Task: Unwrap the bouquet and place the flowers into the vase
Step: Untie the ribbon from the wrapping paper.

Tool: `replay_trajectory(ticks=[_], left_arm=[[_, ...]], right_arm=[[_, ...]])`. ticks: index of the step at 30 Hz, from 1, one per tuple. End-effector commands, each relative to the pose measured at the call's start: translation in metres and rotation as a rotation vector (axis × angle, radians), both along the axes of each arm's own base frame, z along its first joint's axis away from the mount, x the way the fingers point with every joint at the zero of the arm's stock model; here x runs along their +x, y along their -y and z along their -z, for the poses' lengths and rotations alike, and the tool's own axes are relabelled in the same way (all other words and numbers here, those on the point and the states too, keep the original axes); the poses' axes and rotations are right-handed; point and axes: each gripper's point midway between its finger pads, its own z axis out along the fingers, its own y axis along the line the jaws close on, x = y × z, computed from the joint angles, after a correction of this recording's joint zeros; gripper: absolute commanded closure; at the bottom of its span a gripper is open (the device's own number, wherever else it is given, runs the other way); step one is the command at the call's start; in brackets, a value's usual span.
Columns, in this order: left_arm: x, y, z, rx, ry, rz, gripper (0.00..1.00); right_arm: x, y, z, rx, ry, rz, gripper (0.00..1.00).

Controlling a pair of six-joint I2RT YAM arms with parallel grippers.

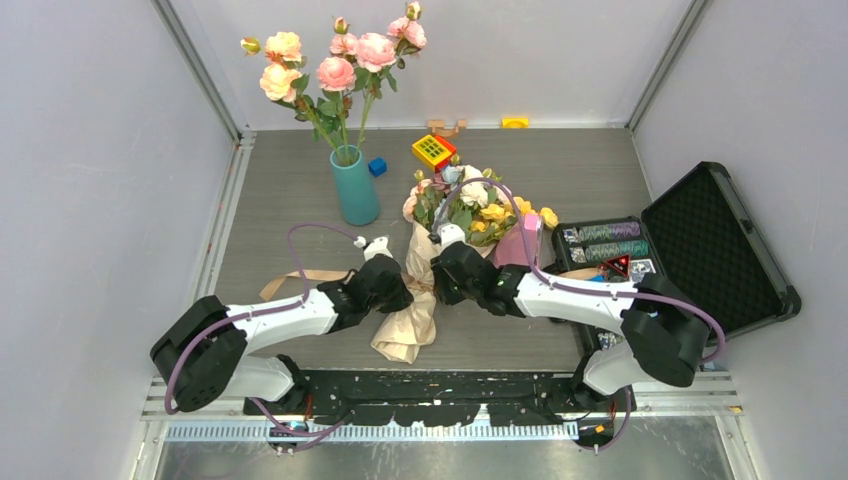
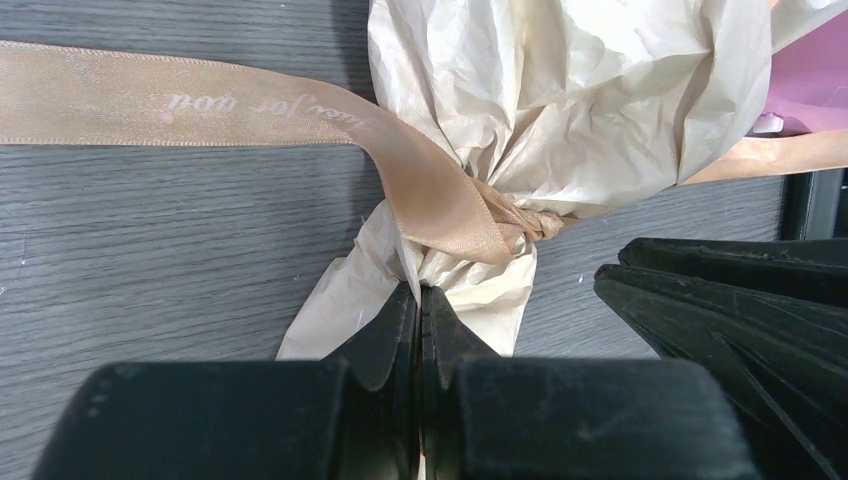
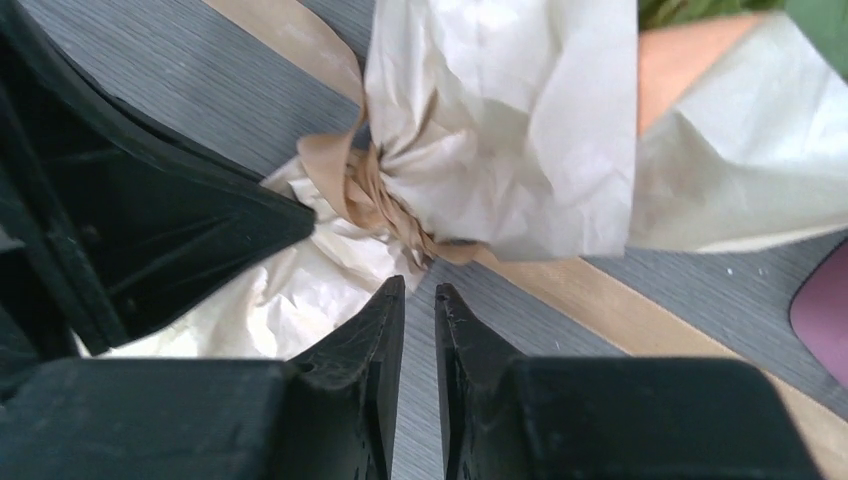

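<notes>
The ribbon (image 2: 200, 100) runs off the left wrist view's left edge. Paper hides the stems of the bouquet (image 1: 422, 262). What lies in the black case (image 1: 710, 245) on the right is too small to tell.

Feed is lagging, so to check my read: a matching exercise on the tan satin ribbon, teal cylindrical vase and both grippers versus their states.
1 tan satin ribbon
2 teal cylindrical vase
3 left gripper
4 right gripper

A slightly open, empty
B knotted around the crinkled tan paper wrap
C holds tall pink and peach roses
D shut on that paper wrap

Pairs: 1-B, 2-C, 3-D, 4-A
</notes>
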Motion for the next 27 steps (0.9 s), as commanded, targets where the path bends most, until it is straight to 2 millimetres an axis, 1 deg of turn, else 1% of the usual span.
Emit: replay_trajectory(ticks=[1, 2, 3, 4, 5, 8, 21, 23, 24, 25, 26, 27], left_arm=[[-0.005, -0.016, 0.014, 0.066, -0.025, -0.012, 1.00], [-0.005, -0.016, 0.014, 0.066, -0.025, -0.012, 1.00], [-0.005, -0.017, 0.014, 0.067, -0.026, -0.012, 1.00], [-0.005, -0.016, 0.015, 0.066, -0.027, -0.011, 1.00], [-0.005, -0.016, 0.015, 0.067, -0.027, -0.011, 1.00], [-0.005, -0.016, 0.015, 0.066, -0.028, -0.010, 1.00], [-0.006, -0.016, 0.015, 0.065, -0.028, -0.008, 1.00], [-0.005, -0.016, 0.015, 0.066, -0.026, -0.008, 1.00], [-0.005, -0.016, 0.015, 0.067, -0.026, -0.008, 1.00], [-0.005, -0.016, 0.014, 0.066, -0.025, -0.009, 1.00], [-0.005, -0.017, 0.014, 0.066, -0.025, -0.010, 1.00], [-0.005, -0.017, 0.014, 0.068, -0.025, -0.010, 1.00]], right_arm=[[0.012, -0.024, -0.020, 0.022, 0.044, -0.060, 0.76], [0.012, -0.026, -0.017, 0.014, 0.040, -0.065, 0.75], [0.014, -0.029, -0.020, 0.015, 0.046, -0.069, 0.75], [0.015, -0.030, -0.016, 0.004, 0.042, -0.070, 0.74], [0.017, -0.032, -0.017, 0.002, 0.047, -0.072, 0.74], [0.023, -0.034, -0.012, -0.023, 0.049, -0.063, 0.74], [0.027, -0.029, 0.008, -0.084, 0.044, -0.048, 0.74], [0.028, -0.029, 0.010, -0.090, 0.047, -0.044, 0.77], [0.029, -0.029, 0.010, -0.093, 0.048, -0.043, 0.83], [0.029, -0.028, 0.011, -0.097, 0.050, -0.041, 0.87], [0.029, -0.027, 0.011, -0.100, 0.051, -0.040, 0.93], [0.029, -0.027, 0.011, -0.101, 0.054, -0.038, 0.96]])
